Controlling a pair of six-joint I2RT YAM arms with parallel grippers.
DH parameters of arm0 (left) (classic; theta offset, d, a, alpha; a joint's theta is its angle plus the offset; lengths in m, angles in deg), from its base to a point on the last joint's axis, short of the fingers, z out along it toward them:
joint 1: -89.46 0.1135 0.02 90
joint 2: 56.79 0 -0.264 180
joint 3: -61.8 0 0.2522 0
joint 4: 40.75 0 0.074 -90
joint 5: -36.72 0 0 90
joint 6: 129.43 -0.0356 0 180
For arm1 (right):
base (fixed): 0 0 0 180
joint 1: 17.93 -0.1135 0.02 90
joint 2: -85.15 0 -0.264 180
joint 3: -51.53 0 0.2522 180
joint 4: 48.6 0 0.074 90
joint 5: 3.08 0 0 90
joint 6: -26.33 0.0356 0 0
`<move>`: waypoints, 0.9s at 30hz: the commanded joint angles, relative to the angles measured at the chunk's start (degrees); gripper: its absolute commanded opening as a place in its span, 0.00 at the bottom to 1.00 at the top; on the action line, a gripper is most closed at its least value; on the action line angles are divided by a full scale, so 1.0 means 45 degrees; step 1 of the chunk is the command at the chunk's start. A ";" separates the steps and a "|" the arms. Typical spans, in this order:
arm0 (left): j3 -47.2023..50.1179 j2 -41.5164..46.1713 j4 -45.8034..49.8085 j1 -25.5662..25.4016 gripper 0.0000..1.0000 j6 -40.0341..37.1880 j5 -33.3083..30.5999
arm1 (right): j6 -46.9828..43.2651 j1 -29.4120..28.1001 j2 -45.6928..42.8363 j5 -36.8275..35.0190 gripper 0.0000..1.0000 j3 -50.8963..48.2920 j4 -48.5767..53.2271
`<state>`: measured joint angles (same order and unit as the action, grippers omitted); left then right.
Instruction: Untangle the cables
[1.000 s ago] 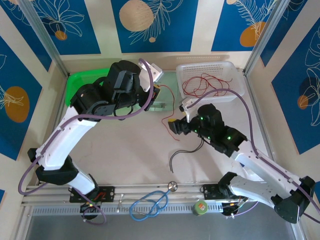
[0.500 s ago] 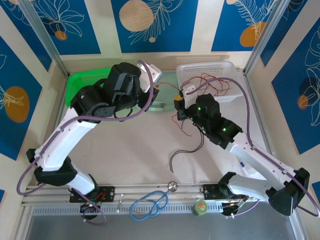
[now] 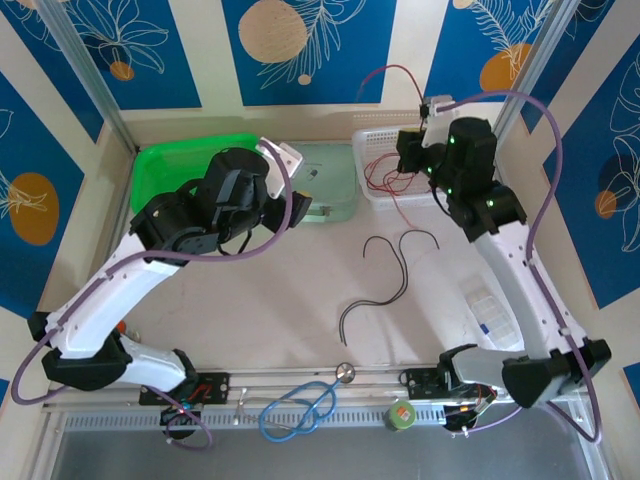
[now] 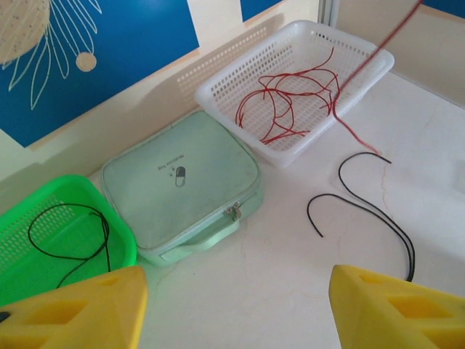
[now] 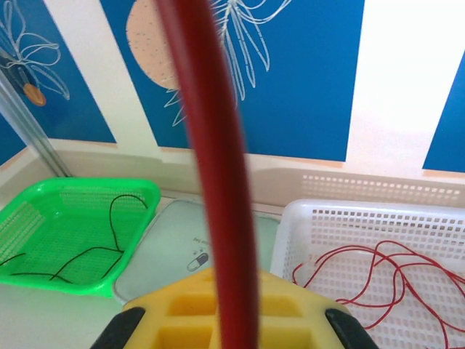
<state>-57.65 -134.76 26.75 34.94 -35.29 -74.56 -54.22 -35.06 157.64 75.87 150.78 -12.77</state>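
Right fingers (image 5: 185,314) pinch a red cable (image 5: 211,145) above the white basket (image 5: 407,190); left fingers (image 4: 80,313) stand apart, empty.

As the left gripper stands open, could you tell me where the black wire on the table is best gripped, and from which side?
Probably on the curved middle run of the black wire, away from its hooked ends, coming straight down from above with the left gripper, jaws set across the wire: it lies flat on the table, offering no raised edge.
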 commanded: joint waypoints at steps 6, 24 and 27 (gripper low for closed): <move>0.1467 0.1095 -0.0627 -0.0111 0.67 0.0579 0.0704 | -0.0343 0.1616 0.2913 0.0814 0.00 0.3131 0.0118; 0.5124 0.3252 -0.2554 -0.0111 0.88 0.1151 0.2922 | -0.0542 0.3009 0.9846 0.0437 0.00 1.0996 0.1734; 0.5608 0.3579 -0.3022 -0.0111 1.00 0.1045 0.3327 | -0.0786 0.3030 1.0394 0.0241 0.00 1.0838 0.1712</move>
<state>-33.98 -120.40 17.00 34.94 -30.44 -62.69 -55.77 -21.75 202.43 78.28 198.50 -7.22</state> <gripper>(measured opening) 0.991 0.071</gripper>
